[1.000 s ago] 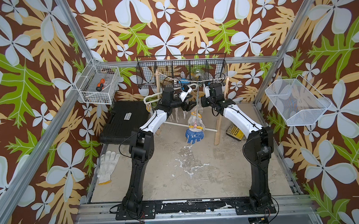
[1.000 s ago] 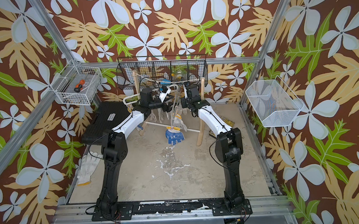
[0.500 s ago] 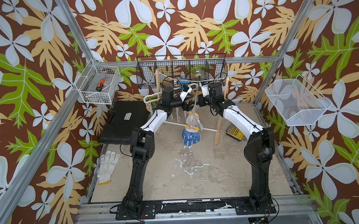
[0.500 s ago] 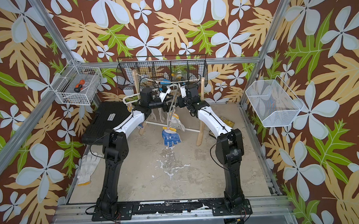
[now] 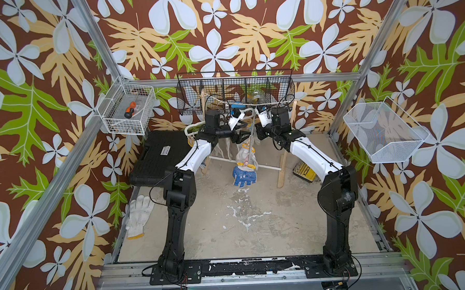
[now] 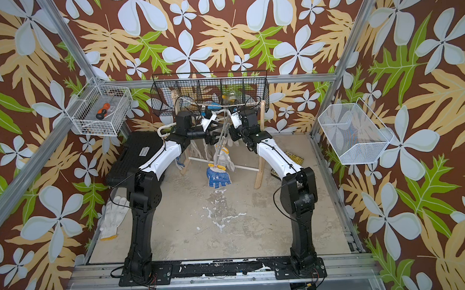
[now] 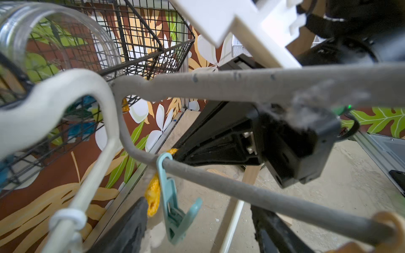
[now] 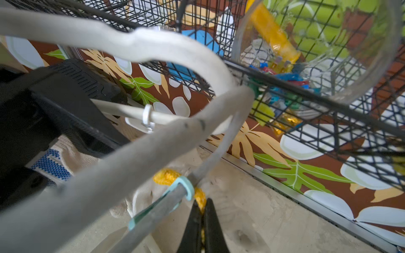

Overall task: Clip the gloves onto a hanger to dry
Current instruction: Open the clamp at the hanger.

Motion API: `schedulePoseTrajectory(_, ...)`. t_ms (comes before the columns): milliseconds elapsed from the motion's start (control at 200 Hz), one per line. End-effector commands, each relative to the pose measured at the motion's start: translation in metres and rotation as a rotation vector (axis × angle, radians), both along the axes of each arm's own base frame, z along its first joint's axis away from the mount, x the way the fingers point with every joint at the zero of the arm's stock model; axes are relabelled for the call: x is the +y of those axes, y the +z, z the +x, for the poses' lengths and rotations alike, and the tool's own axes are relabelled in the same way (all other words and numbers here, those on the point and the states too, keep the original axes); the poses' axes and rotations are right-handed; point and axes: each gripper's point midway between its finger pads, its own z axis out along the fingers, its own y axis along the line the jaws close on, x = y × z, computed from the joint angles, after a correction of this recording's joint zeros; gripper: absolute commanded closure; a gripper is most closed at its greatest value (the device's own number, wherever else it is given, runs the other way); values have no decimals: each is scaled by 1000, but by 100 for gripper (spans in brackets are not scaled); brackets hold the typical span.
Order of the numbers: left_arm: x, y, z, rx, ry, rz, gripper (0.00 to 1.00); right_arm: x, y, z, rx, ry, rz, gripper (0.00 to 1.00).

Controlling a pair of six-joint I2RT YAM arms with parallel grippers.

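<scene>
Pinching the yellow cuff of a white knit glove (image 5: 243, 156) with pressed-together right fingers (image 8: 191, 227) at twelve o'clock, holding left fingers (image 7: 129, 227) spread either side of a teal plastic clip (image 7: 173, 208) on the matte grey hanger (image 7: 241, 81), leaving a loose yellow-trimmed glove (image 5: 137, 217) on the counter (image 5: 256, 217) at nine o'clock.

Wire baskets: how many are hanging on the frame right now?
3: the left white basket, holding a screwdriver; the black basket across the back; the right white basket. None seems hidden.
</scene>
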Motion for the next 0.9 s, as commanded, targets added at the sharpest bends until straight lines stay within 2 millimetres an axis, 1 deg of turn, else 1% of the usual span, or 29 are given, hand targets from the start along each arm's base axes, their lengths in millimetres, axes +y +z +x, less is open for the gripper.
schedulePoseTrajectory(0, -2, 4, -12, 27, -57, -14, 26, 10, 18, -5, -70, 63, 2, 100)
schedulePoseTrajectory(85, -3, -2, -15, 48, -74, -11, 26, 11, 16, -10, -74, 85, -18, 100)
schedulePoseTrajectory(205, -4, -10, -15, 73, -81, -7, 27, 13, 21, -17, -107, 116, -19, 100)
schedulePoseTrajectory(340, -6, -10, -11, 65, -88, -12, 29, 17, 18, -21, -113, 147, -64, 100)
schedulePoseTrajectory(440, -9, -9, -6, 83, -101, -30, 29, 17, 15, -21, -109, 144, -76, 100)
schedulePoseTrajectory(601, -11, -21, -2, 127, -112, -36, 31, 17, 12, -23, -108, 153, -85, 100)
schedulePoseTrajectory(681, -12, -20, 0, 132, -122, -46, 31, 18, 12, -23, -112, 160, -87, 100)
schedulePoseTrajectory(761, -13, -20, 0, 136, -131, -52, 34, 18, 12, -21, -115, 160, -98, 100)
schedulePoseTrajectory(846, -11, -22, 2, 138, -127, -52, 35, 18, 12, -21, -116, 164, -100, 100)
schedulePoseTrajectory(896, -12, -20, 3, 134, -127, -56, 36, 18, 12, -22, -116, 166, -102, 100)
